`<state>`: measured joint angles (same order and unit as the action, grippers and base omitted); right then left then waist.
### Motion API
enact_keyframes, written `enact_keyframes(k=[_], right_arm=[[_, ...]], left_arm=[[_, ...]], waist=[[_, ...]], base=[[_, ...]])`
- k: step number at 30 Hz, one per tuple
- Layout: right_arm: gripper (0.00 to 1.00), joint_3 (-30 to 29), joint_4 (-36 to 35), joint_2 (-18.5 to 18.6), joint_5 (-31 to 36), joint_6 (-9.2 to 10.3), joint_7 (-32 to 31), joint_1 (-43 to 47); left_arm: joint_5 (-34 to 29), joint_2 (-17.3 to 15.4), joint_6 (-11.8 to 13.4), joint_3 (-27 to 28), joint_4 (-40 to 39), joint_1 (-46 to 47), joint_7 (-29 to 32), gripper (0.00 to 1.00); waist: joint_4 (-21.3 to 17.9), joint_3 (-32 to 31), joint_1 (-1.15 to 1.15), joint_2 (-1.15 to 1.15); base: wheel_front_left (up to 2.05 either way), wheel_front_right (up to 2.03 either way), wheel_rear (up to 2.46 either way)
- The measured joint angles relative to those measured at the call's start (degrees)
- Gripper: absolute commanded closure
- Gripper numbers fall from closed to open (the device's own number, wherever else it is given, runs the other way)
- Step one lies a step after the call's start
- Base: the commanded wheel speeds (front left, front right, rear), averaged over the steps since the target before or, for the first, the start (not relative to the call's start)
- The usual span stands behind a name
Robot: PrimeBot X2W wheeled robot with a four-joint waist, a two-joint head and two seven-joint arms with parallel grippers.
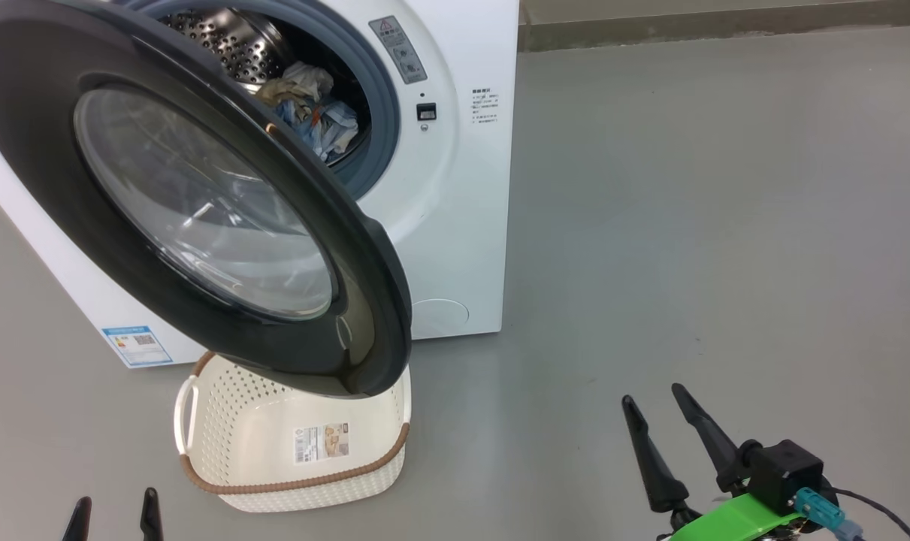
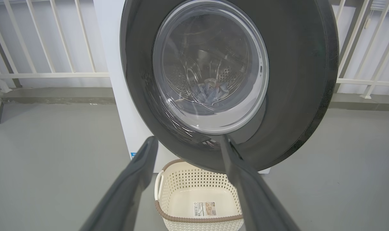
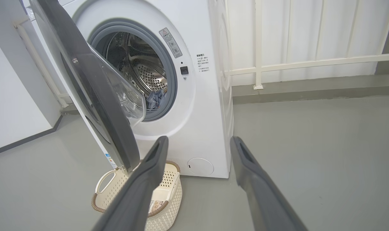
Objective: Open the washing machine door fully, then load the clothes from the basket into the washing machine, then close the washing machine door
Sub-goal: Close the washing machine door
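Task item now: washing machine door [image 1: 199,203], half swung out over the basket [image 1: 222,421], near left. Rigid, hinged, probably fairly heavy; wide glossy black rim likely slippery, bulging clear glass centre possibly fragile. Best pushed flat on the rim's free edge, not on the glass. Inside the perforated steel drum [image 1: 229,45], behind the grey-blue rubber gasket [image 1: 383,98]: clothes [image 1: 312,113], soft crumpled bundle, light blue and white. Basket empty, cream perforated plastic, brown woven-look rim. Spread wide, holding nothing, well apart from the door: left gripper [image 1: 116,496], right gripper [image 1: 651,393]
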<state>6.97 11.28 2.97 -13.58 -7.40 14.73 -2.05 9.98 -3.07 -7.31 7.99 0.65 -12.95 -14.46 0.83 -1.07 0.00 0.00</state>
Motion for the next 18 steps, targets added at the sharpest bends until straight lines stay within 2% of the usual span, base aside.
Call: enact_keyframes(k=[1, 2, 6, 10, 14, 18], right_arm=[[0.91, -0.2, -0.05, -0.02, 0.0, 0.0, 0.0, 0.0], [1.0, -0.52, -0.26, -0.04, -0.04, 0.0, 0.0, 0.0], [1.0, -2.55, -3.34, -0.07, -0.36, 0.0, -0.01, 0.04], [1.0, -3.97, -12.56, -0.03, -1.21, 0.0, 0.0, -0.02], [1.0, -3.2, -22.34, -0.07, -1.11, 0.0, 0.0, -0.18], [1.0, -0.38, -28.89, -0.03, 0.0, 0.0, 0.01, -0.94]], left_arm=[[0.02, 0.01, 0.0, -0.01, 0.0, 0.0, 0.0, 0.0], [0.03, 0.02, 0.0, -0.01, 0.0, 0.0, 0.0, 0.0], [0.23, 0.04, 0.0, -0.04, 0.0, 0.0, 0.0, 0.0], [0.4, 0.02, 0.0, -0.16, 0.03, 0.01, 0.0, 0.0], [0.82, -0.01, 0.0, -0.18, 0.12, 0.06, 0.0, 0.0], [1.51, -0.03, 0.0, -0.73, 0.34, 0.46, 0.0, 0.0]], waist=[[0.02, 0.01, 0.0, 0.0], [0.04, 0.02, 0.0, 0.0], [0.25, 0.16, 0.0, 0.0], [0.49, 0.46, 0.0, 0.0], [0.83, 0.79, 0.0, 0.0], [1.6, 1.03, 0.0, 0.0]], base=[[0.0, 0.0, 0.0], [0.0, 0.0, 0.0], [0.0, 0.0, 0.0], [0.0, 0.0, 0.0], [0.0, 0.0, 0.0], [0.0, 0.0, 0.0]])
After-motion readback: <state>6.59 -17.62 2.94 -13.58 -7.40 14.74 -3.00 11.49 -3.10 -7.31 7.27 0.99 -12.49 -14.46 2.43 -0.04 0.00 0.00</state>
